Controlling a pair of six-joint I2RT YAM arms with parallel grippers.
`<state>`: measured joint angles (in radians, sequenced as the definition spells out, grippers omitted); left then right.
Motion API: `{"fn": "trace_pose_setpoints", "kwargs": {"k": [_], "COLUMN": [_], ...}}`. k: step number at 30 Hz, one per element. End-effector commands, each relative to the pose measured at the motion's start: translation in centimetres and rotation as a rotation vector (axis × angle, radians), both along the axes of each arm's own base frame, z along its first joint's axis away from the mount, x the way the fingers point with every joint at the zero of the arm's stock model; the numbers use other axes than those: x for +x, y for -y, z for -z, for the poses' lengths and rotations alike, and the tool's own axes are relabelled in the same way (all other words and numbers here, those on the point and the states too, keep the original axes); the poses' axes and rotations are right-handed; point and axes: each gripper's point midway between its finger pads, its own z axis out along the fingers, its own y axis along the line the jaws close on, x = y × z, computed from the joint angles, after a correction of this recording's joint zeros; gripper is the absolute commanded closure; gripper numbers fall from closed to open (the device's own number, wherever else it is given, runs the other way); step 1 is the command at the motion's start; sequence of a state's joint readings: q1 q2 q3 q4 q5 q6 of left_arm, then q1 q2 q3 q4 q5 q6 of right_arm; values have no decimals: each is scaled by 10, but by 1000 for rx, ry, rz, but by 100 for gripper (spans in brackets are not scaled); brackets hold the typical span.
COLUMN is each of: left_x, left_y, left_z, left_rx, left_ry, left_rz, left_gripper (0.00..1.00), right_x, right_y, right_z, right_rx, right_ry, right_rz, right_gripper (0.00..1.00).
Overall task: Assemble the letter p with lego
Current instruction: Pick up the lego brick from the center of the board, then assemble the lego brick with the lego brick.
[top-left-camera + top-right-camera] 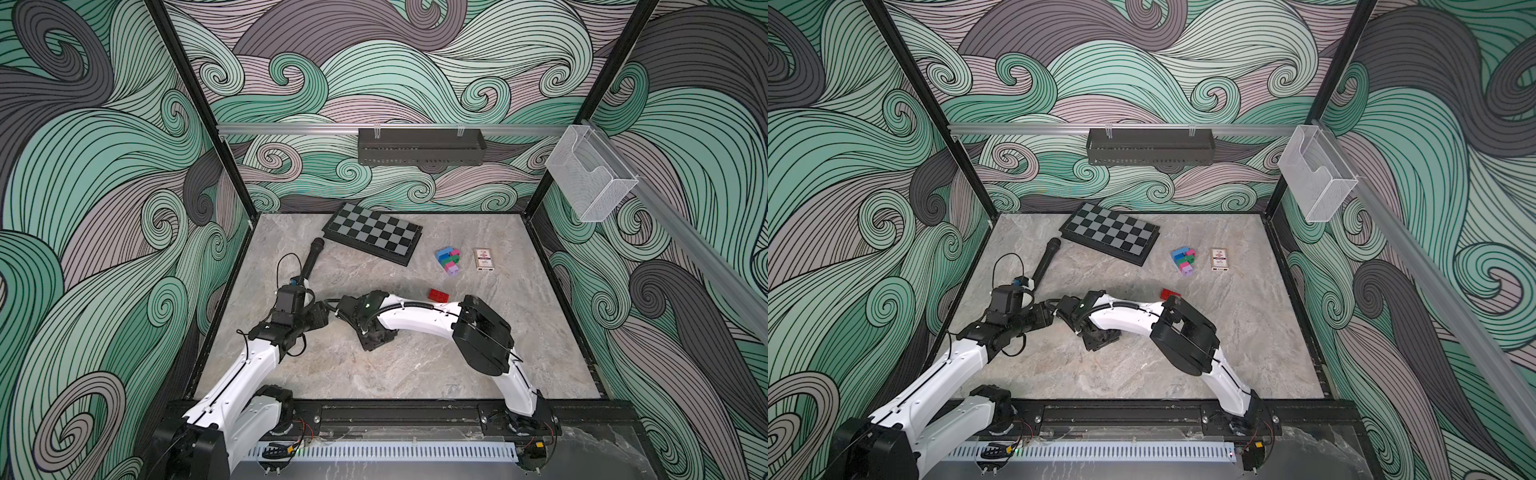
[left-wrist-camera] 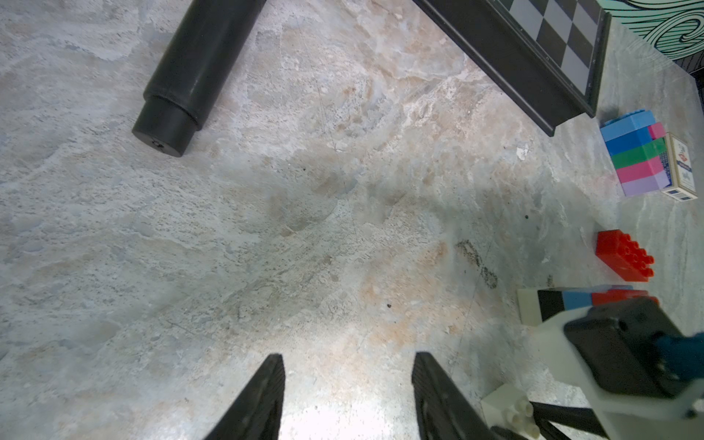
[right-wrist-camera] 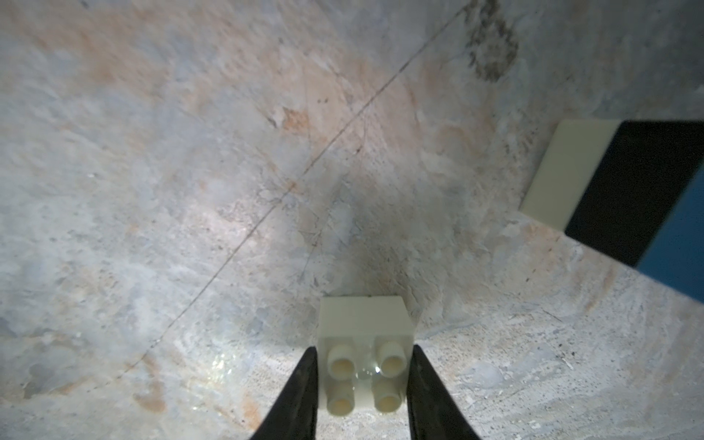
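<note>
the marble table (image 1: pixel 415 374) carries most of its clutter at the far side. the chessboard (image 1: pixel 372 231) lies far centre, and a black microphone (image 1: pixel 311 259) lies to its left, its long axis running near to far. the left gripper (image 2: pixel 348 356) hovers over bare marble just on the near side of the microphone, jaws spread with nothing between them.

a flat strip of lego (image 2: pixel 571 301) made of cream, black, blue and red bricks shows only in the wrist views. in both top views the right forearm hides it. a multicoloured lego block (image 1: pixel 448 261) sits far right, just beside a card box (image 1: pixel 483 259). a loose red brick (image 1: pixel 439 295) lies nearer, at the far edge of the right arm.

my right gripper (image 3: pixel 362 347) is pinching a square cream brick (image 3: pixel 365 324), one jaw flat on each side and the four studs facing the wrist camera. i can't tell whether the brick has left the table.

the strip lies beyond the held brick, toward the far right, between the jaws and the red brick. its cream end points at the held brick. i judge the right arm the nearer one and would keep the left clear.
</note>
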<state>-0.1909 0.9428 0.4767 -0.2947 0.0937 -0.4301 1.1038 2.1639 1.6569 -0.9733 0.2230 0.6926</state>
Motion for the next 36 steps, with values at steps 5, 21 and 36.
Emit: {"fn": "trace_pose_setpoints", "kwargs": {"k": [5,21,36], "left_x": [7,25,35], "left_y": [1,67,211], "left_z": [-16,-72,-61], "left_rx": [-5,-132,-102], "left_ry": [27,178,116], "left_rz": [5,267,700], "left_gripper": [45,100,100], "right_x": [0,10,74], "right_y": [1,63,154], "right_z": [1,-120,-120], "right_rx": [3,209,287], "right_ry": [-8,116,50], "right_rz": [7,-18,187], "right_gripper": [77,80,81]}}
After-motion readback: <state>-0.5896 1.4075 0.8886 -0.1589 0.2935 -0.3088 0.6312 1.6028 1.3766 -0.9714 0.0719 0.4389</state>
